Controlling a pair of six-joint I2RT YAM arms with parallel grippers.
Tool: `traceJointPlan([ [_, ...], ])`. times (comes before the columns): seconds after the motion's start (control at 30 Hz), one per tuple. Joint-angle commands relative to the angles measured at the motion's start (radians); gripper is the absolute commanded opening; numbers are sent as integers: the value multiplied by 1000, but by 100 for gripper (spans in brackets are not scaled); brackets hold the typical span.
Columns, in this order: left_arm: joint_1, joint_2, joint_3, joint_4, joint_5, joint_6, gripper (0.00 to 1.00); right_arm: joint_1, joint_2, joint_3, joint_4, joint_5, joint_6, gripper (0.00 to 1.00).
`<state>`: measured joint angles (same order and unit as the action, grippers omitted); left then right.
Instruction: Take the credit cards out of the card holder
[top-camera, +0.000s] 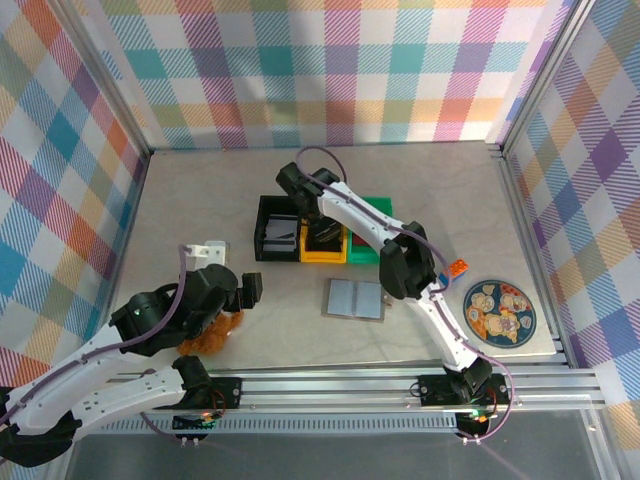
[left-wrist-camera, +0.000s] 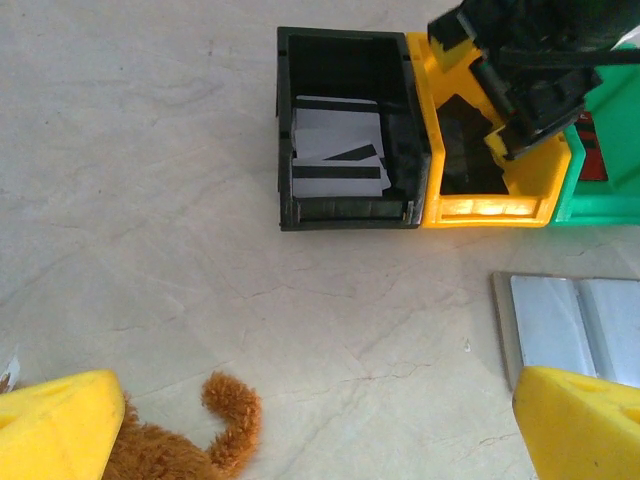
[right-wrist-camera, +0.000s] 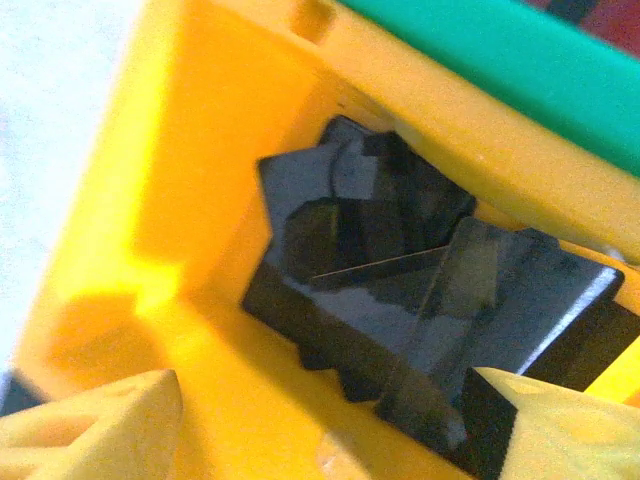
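The grey card holder (top-camera: 355, 298) lies open and flat on the table, its left panel also in the left wrist view (left-wrist-camera: 565, 322). My right gripper (top-camera: 322, 233) hangs in the yellow bin (top-camera: 324, 254), open (right-wrist-camera: 330, 435), with dark credit cards (right-wrist-camera: 400, 270) loose on the bin floor under its fingertips. White credit cards with black stripes (left-wrist-camera: 338, 160) lie in the black bin (left-wrist-camera: 345, 212). A reddish card (left-wrist-camera: 592, 150) shows in the green bin (left-wrist-camera: 600, 205). My left gripper (top-camera: 252, 290) is open (left-wrist-camera: 320, 430) above bare table, left of the holder.
An orange plush toy (top-camera: 212, 335) lies under the left arm, its tail (left-wrist-camera: 232, 418) well below the left fingers. A patterned round plate (top-camera: 500, 312) sits at the right, with a small orange object (top-camera: 458, 268) nearby. The left arm's white camera mount shows left of the bins.
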<state>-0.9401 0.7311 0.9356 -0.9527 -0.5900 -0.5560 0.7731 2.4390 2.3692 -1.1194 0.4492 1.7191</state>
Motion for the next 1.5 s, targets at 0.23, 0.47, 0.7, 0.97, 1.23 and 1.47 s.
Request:
traceJointPlan([
  [0.23, 49, -34, -53, 200, -191, 124, 100, 74, -399, -154, 160, 304, -723, 99],
  [0.47, 206, 9, -99, 353, -70, 269, 100, 56, -921, -837, 681, 335, -1177, 99],
  [0.7, 497, 122, -128, 448, 72, 297, 100, -156, -1220, -1287, 718, 268, -1444, 99],
  [0.97, 654, 171, -256, 660, 119, 283, 100, -384, -1414, -1660, 995, 198, -1528, 99],
  [1.23, 756, 178, -329, 801, 170, 283, 100, -584, -1451, -1762, 1105, 11, -1492, 99],
  [1.47, 821, 273, -343, 879, 239, 321, 100, -638, -1304, -1797, 1265, 5, -1515, 99],
])
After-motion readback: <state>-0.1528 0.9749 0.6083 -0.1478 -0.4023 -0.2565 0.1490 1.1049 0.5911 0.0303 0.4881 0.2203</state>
